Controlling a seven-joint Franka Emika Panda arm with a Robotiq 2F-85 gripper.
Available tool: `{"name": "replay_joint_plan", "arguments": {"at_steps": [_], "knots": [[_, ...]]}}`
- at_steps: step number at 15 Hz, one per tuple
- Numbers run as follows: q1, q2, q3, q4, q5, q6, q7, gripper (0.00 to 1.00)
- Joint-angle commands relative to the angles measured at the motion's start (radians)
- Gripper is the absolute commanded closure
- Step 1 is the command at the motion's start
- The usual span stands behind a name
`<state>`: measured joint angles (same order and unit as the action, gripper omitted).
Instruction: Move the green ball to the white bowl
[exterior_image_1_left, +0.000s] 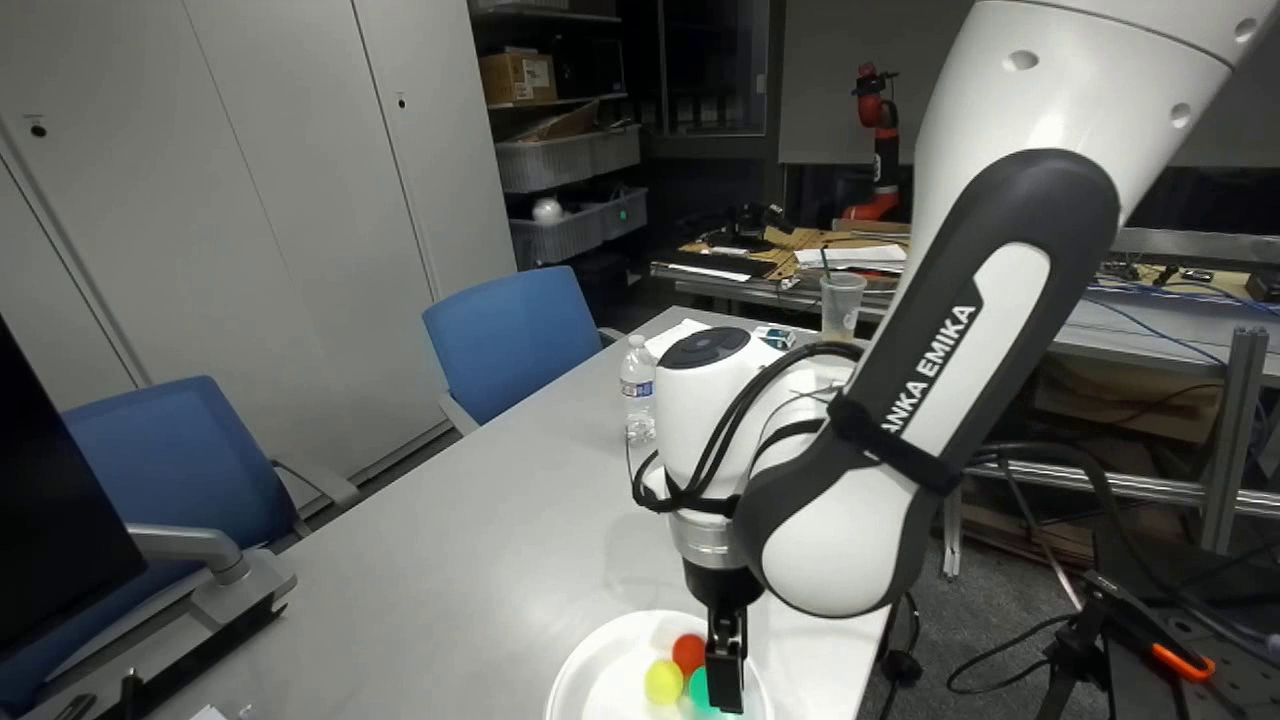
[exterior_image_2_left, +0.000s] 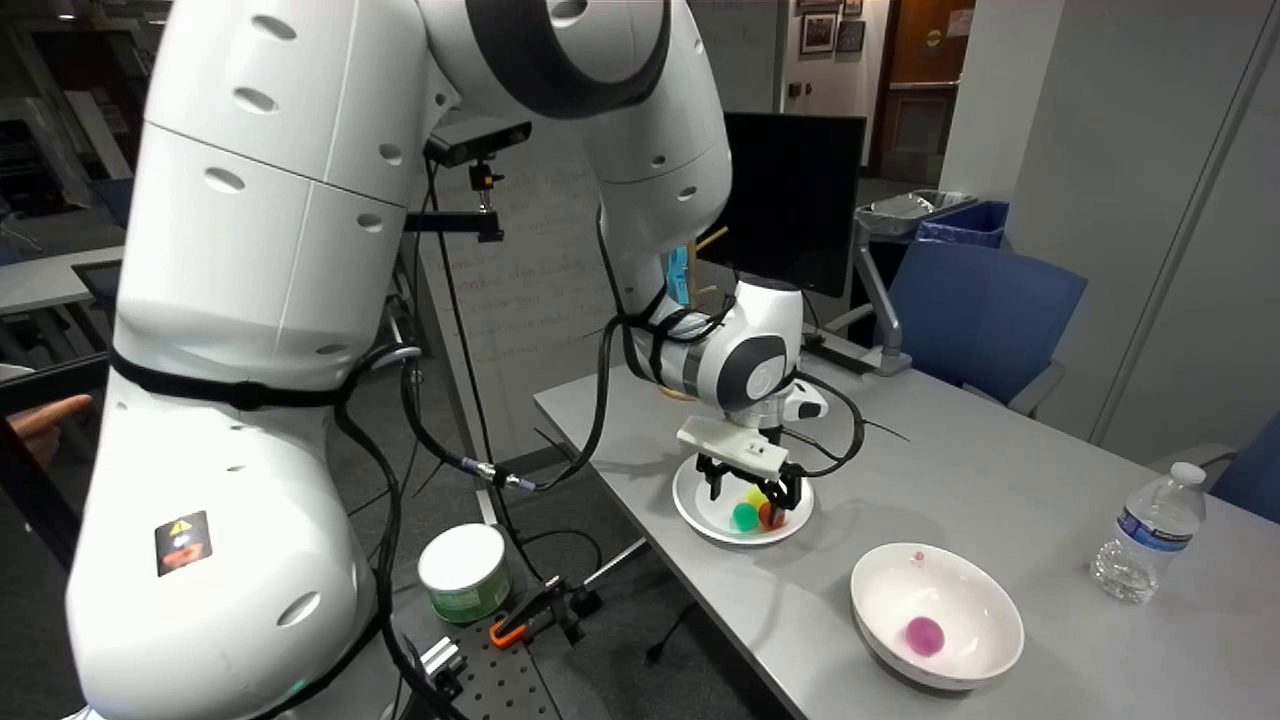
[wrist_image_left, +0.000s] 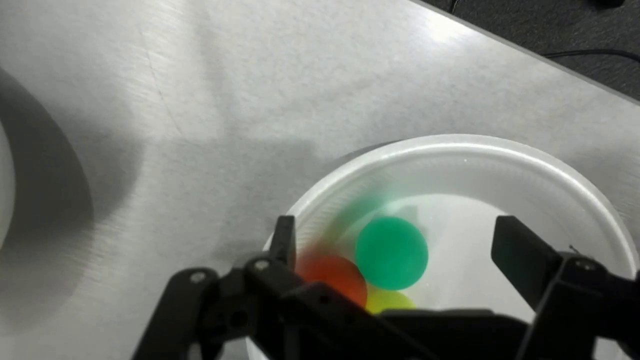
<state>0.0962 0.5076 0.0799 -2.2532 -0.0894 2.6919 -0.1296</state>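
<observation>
The green ball (exterior_image_1_left: 699, 690) lies in the flat white plate (exterior_image_1_left: 585, 672), touching or nearly touching the red-orange ball (wrist_image_left: 337, 277) and yellow ball (wrist_image_left: 389, 301). The green ball also shows in an exterior view (exterior_image_2_left: 745, 517) and the wrist view (wrist_image_left: 392, 253). My gripper (wrist_image_left: 395, 236) is open over the plate, pointing down, its fingers on either side of the green ball, holding nothing. The red-orange ball is close to one finger. The white bowl (exterior_image_2_left: 965, 580) stands on the table with a pink ball (exterior_image_2_left: 925, 636) in it; a white curved edge at the wrist view's left seems to be it.
A water bottle (exterior_image_2_left: 1150, 535) stands on the table beyond the bowl. A plastic cup (exterior_image_1_left: 841, 305) is at the table's far end. A monitor (exterior_image_2_left: 785, 200) stands at the opposite end. The table edge (wrist_image_left: 520, 50) runs close to the plate. Blue chairs (exterior_image_1_left: 515, 340) line one side.
</observation>
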Motion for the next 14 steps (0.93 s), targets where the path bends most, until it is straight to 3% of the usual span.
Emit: {"name": "replay_joint_plan", "arguments": {"at_steps": [1,14], "knots": [[0.027,0.07,-0.023,0.057,-0.022,0.035,0.053,0.0],[0.134,0.165,-0.092,0.149,-0.027,0.047,0.224,0.0]]}}
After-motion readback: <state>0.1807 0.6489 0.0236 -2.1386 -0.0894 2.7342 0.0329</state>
